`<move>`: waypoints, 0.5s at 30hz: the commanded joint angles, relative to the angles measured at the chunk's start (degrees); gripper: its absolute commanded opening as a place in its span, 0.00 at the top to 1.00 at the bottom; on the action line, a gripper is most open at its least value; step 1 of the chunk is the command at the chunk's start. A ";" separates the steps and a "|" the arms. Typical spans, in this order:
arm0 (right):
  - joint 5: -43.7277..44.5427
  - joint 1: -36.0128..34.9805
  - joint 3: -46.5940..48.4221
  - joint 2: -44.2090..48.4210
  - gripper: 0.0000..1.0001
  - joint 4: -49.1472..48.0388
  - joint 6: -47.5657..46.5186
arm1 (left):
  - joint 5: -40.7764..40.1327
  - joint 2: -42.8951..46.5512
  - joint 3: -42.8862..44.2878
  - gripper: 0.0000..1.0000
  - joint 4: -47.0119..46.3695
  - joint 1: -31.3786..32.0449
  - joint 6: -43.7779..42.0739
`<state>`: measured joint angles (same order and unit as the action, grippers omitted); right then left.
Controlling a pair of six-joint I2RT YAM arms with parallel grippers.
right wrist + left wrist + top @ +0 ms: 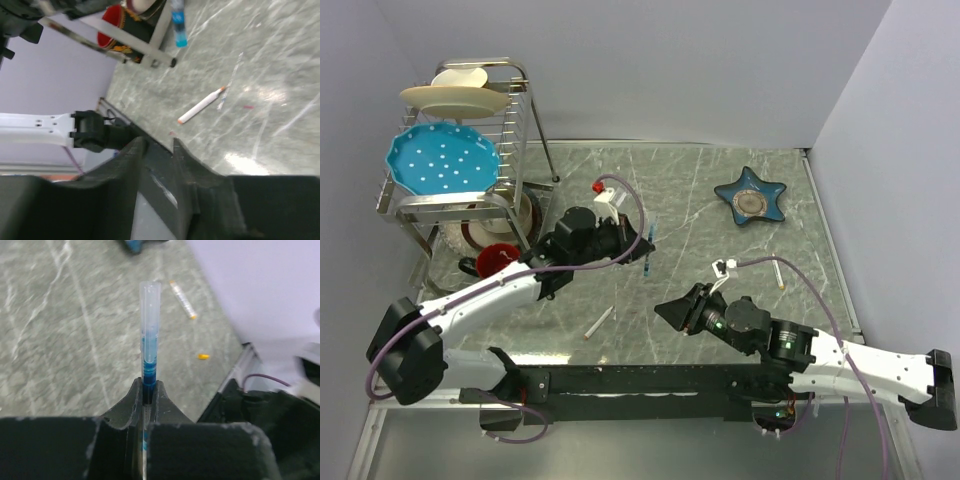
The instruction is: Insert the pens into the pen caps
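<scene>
My left gripper grips the blue pen, left of the star dish. My right gripper, on the dish's near side, stands slightly parted and empty.

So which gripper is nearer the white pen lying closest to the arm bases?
Right. The right gripper is open just to the right of the white pen, pointing at it; the left gripper is farther back, shut on the blue pen.

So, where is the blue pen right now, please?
The blue pen is clamped in the left gripper over the table, right of the dish rack in the top view.
</scene>
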<state>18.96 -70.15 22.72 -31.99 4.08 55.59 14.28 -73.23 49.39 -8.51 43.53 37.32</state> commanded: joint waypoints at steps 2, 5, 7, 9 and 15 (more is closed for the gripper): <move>5.91 -0.07 4.52 3.24 0.50 8.84 -2.86 | -7.60 -9.80 8.17 0.99 8.41 2.08 1.61; 7.40 -0.07 4.61 5.79 0.43 11.74 -2.77 | -7.60 -16.84 13.01 0.99 11.67 3.22 3.54; 7.93 -0.07 4.26 8.07 0.40 13.58 -2.77 | -8.74 -21.13 15.98 0.99 12.29 4.02 4.77; 8.55 -0.07 4.09 9.65 0.37 15.60 -2.86 | -9.45 -24.40 18.63 0.99 13.34 4.72 5.83; 10.48 -0.07 3.12 16.68 0.35 20.08 -2.24 | -10.50 -38.10 28.12 0.99 16.07 5.25 10.05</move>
<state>25.82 -70.15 24.80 -19.27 20.27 53.49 5.72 -105.89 72.05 5.93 48.51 43.46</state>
